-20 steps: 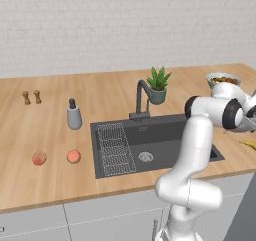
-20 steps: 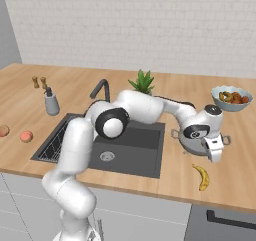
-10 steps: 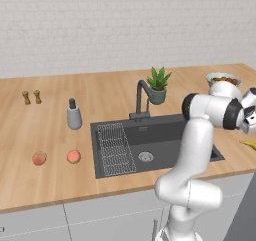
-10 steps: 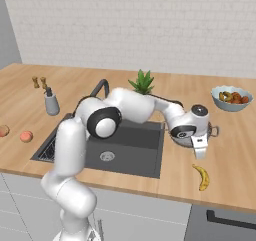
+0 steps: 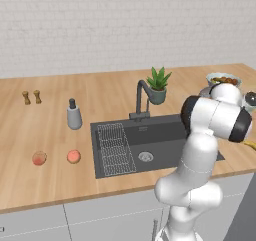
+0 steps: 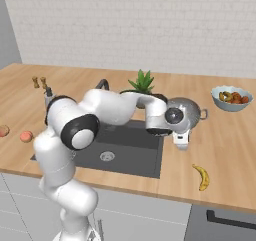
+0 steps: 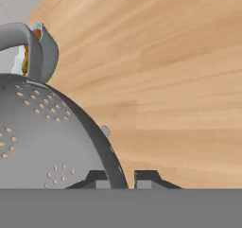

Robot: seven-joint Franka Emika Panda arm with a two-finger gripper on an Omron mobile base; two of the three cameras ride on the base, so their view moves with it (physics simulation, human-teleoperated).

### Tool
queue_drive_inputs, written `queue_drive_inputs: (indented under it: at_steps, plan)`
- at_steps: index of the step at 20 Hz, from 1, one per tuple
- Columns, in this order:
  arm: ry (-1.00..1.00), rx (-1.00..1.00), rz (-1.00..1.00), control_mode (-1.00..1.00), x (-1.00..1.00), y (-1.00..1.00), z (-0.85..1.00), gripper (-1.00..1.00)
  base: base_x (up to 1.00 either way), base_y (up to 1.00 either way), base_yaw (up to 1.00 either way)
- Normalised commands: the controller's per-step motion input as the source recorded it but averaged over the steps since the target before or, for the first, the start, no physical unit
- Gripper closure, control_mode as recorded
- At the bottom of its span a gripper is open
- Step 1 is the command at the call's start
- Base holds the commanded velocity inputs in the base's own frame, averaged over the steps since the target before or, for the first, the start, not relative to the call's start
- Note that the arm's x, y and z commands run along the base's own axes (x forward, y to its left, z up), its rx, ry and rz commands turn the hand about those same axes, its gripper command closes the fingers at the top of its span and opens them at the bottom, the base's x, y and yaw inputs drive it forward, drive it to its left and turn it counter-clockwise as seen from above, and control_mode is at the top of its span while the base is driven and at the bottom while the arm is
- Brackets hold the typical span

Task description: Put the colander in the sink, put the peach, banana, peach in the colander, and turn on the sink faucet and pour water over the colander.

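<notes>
my claw (image 7: 120, 180) straddles the rim of the colander (image 6: 186, 111), one fingertip inside the perforated bowl and one outside, apparently clamped on the rim, though the tips are cut off low in the hand view. the colander sits above the counter (image 6: 225, 135) just right of the sink (image 6: 130, 150). the banana (image 6: 202, 177) lies at five o'clock from the colander, near the counter's front edge. the fruit bowl (image 6: 229, 97) stands at two o'clock. the sink faucet (image 5: 140, 99) rises behind the basin, beside the potted plant (image 5: 158, 85).

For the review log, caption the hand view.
Gripper fingertips straddling the perforated colander rim above the wooden counter.
</notes>
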Motion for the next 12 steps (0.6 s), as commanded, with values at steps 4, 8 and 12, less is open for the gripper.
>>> queue_drive_inputs:
  at_steps: [4, 8, 12]
  plan:
    - [-0.36, 0.00, -0.05, -1.00, -0.76, 0.08, 1.00, 1.00, 0.00, 0.00, 0.00]
    - [0.05, 0.04, 0.00, -1.00, -0.61, 0.03, 0.92, 1.00, 0.00, 0.00, 0.00]
    - [0.42, -0.01, 0.00, -1.00, -0.03, 0.25, 0.43, 1.00, 0.00, 0.00, 0.00]
